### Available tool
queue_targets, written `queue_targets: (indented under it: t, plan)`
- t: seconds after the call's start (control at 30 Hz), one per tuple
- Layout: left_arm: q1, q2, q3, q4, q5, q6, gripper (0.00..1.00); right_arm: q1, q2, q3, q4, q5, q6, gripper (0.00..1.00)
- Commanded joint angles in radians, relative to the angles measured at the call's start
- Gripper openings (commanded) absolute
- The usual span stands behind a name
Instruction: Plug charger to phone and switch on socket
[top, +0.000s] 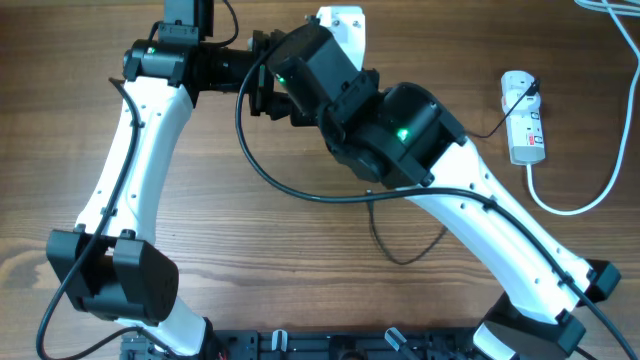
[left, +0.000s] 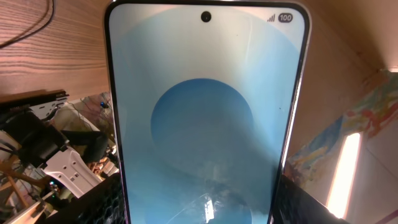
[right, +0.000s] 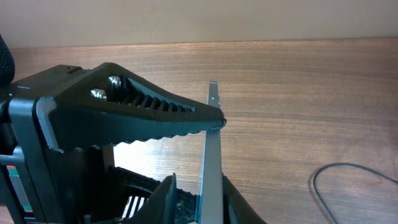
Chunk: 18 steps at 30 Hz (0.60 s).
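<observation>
The phone, its screen lit pale blue, fills the left wrist view and is clamped by its long edges in my left gripper. In the right wrist view the phone shows edge-on and upright. My right gripper straddles its lower edge, one finger against it and a gap on the other side. In the overhead view both grippers meet at the top centre and hide the phone. The charger's thin black cable loops on the table, and its plug sits in the white socket. The connector end is hidden.
The socket's thick white lead curves along the right table edge. The charger cable also lies on the wood in the right wrist view. My left gripper's black serrated finger sits close beside the right gripper.
</observation>
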Motion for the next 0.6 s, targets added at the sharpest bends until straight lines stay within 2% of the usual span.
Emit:
queue_targets:
  t: [0.0,0.17,0.27,0.37,0.4,0.43,0.57]
  plan:
    - [0.0,-0.03,0.011,0.003,0.035,-0.006,0.63,-0.001,0.023,-0.002,0.005,0.014,0.001,0.18]
    - [0.0,-0.03,0.011,0.003,0.035,-0.006,0.64,-0.001,0.023,-0.002,0.005,0.014,0.002,0.06]
    - [0.0,-0.03,0.011,0.003,0.035,-0.006,0.64,-0.001,0.023,-0.002,0.005,0.005,0.004,0.05]
    - [0.0,-0.03,0.011,0.003,0.035,-0.006,0.7,-0.001,0.022,-0.002,0.01,-0.012,0.027,0.04]
    - [0.0,-0.03,0.011,0.003,0.035,-0.006,0.81,-0.001,0.022,-0.002,0.01,-0.012,0.053,0.04]
    - [0.0,-0.03,0.011,0.003,0.034,-0.006,1.0,-0.005,0.02,-0.002,0.01,-0.012,0.108,0.04]
    - [0.0,-0.03,0.011,0.003,-0.003,-0.006,1.0,-0.04,-0.009,-0.001,0.008,-0.014,0.468,0.04]
